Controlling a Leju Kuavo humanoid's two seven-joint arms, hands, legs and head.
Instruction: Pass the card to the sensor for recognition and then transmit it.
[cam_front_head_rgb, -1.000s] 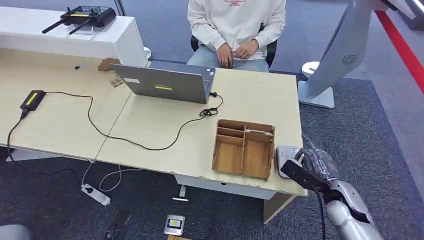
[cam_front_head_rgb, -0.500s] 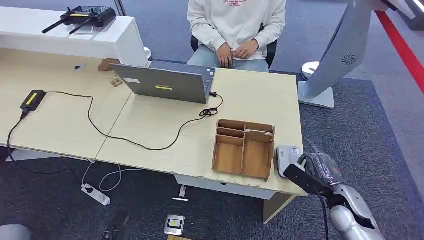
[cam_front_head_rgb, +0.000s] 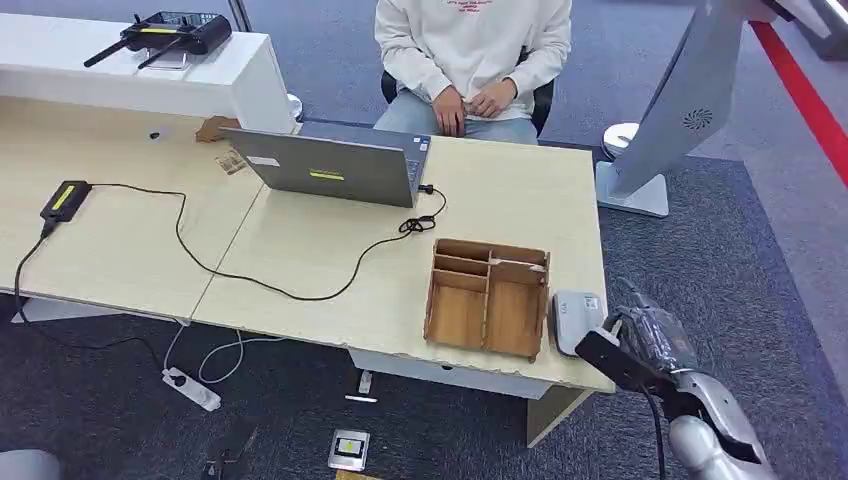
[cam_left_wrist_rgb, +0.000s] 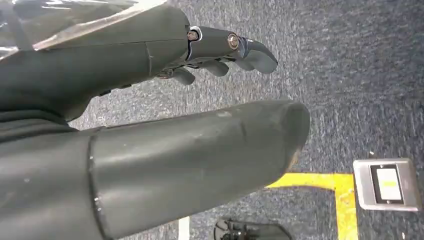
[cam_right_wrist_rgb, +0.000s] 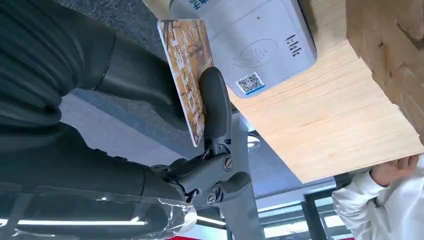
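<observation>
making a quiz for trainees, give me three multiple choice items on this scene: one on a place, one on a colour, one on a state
1. Where does the white card reader sit?
A. on the laptop
B. at the light wooden desk's corner, beside the brown wooden organiser tray
C. on the floor

2. What colour is the open laptop's lid?
A. red
B. grey
C. white

3. What is the right robot hand doing?
A. hanging empty
B. pressing the laptop
C. gripping the orange patterned card

Answers: B, the head view shows it right of the tray; B, the lid is grey; C, the right wrist view shows the fingers clamping the card.
</observation>
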